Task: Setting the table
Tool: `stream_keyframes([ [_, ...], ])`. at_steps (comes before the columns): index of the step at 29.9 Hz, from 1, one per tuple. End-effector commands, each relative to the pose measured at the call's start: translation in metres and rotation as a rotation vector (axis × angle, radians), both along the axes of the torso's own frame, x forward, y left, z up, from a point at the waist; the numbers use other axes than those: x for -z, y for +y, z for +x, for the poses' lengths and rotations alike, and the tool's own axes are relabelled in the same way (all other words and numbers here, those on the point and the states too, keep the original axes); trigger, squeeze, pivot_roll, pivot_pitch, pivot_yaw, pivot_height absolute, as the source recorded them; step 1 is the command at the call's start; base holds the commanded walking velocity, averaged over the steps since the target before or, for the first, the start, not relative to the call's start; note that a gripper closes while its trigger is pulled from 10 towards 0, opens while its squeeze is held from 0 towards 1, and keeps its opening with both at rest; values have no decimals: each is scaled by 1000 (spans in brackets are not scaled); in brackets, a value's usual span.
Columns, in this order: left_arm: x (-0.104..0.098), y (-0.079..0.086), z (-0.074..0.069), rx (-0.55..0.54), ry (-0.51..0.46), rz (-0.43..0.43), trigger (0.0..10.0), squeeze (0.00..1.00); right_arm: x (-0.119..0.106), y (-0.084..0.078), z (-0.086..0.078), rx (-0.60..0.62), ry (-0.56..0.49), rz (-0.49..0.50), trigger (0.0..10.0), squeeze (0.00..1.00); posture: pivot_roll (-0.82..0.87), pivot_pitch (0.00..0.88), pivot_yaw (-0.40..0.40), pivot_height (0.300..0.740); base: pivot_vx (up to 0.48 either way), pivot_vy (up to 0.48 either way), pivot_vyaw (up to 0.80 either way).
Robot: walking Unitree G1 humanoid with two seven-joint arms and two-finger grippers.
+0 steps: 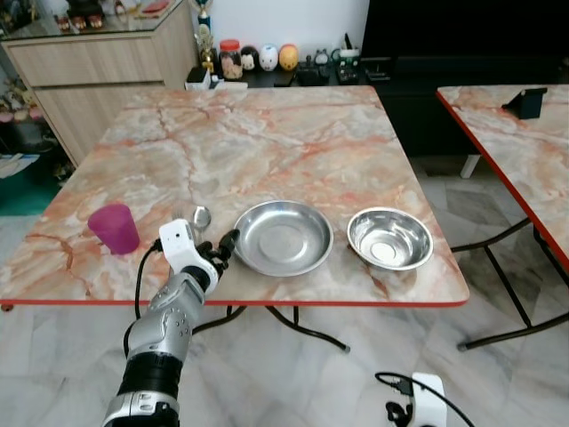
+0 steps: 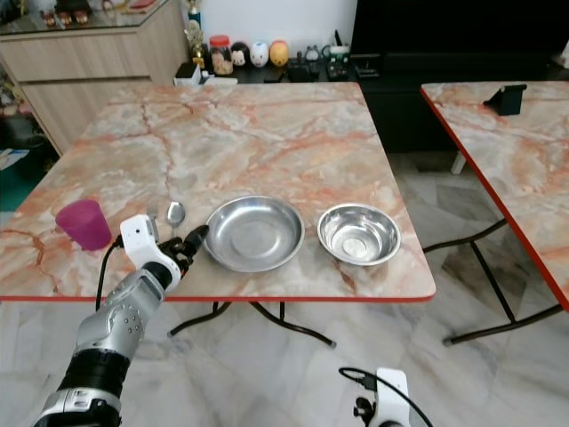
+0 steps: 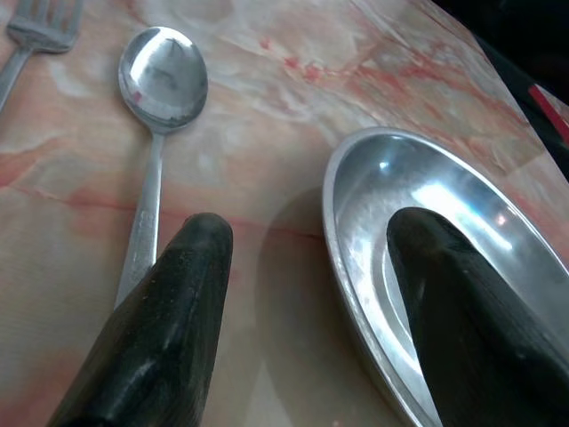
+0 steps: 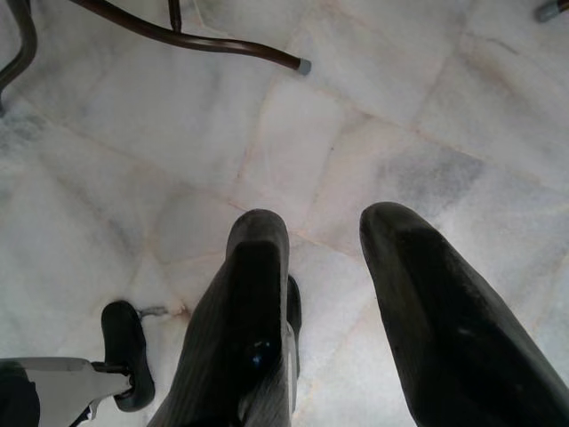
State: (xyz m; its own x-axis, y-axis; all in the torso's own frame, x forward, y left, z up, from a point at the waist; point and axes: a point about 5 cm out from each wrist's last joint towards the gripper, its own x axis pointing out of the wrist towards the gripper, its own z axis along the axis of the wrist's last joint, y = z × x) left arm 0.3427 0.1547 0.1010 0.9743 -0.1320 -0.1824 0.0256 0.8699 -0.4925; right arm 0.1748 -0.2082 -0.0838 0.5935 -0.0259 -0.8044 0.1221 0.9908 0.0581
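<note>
1. No brand, label or writing can be read on anything here.
2. The left pincer sits at the lower left of the left eye view, over the near edge of the marble bench. Its fingers are spread and grasp nothing.
3. In the left wrist view one finger lies over the spoon's handle and the other over the rim of the plate; the bare bench shows in the gap between them.
4. The spoon lies just above the pincer in the left eye view, its bowl pointing toward the top of the frame. A fork lies beside it, on the side away from the plate.
5. The plate, shallow and of steel, sits just right of the pincer, at the lower centre of the frame.
6. A steel bowl stands to the right of the plate, near it but apart.
7. A pink cup stands upright at the left, near the bench edge.
8. The right pincer hangs low at the bottom right, over the tiled floor, fingers parted and grasping nothing.
9. A second bench stands at the right edge, a dark object on it.
</note>
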Motion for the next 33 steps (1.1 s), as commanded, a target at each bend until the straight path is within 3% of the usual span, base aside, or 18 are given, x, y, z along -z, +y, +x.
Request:
stream_keyframes([
  [1,0,-2,4,2,3,-2,10000,0,1,1,-1,9,2,3,10000,0,-69,0,30,740,0,0,0],
  [12,2,-6,12,18,-9,2,10000,0,1,1,-1,10,1,6,10000,0,-78,0,35,740,0,0,0],
  [25,6,-9,14,63,-10,91,10000,0,0,2,0,14,-3,6,10000,0,-76,0,32,740,0,0,0],
  [33,8,-15,16,78,-9,94,10000,0,0,1,0,19,-3,4,10000,0,-89,0,38,740,0,0,0],
])
